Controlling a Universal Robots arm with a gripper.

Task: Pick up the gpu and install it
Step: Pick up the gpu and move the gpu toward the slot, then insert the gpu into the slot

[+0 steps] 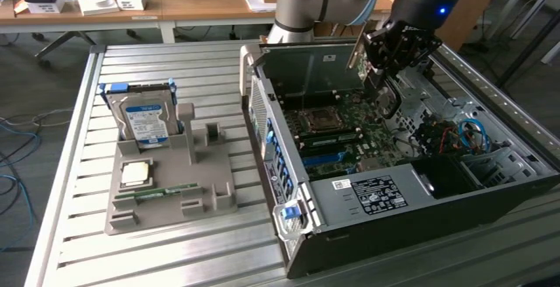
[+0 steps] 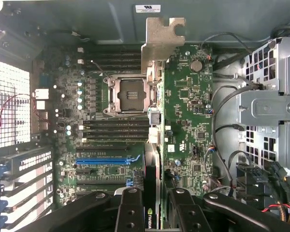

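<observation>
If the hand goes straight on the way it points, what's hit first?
Likely the motherboard. The hand grips the gpu and points into the open case, so the card's edge would reach the board beside the CPU socket first. Depth is unclear.

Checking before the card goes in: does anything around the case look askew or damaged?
Nothing stands out. The gpu is clamped in the end effector over the motherboard, and the hard drive stands in its grey holder.
</observation>
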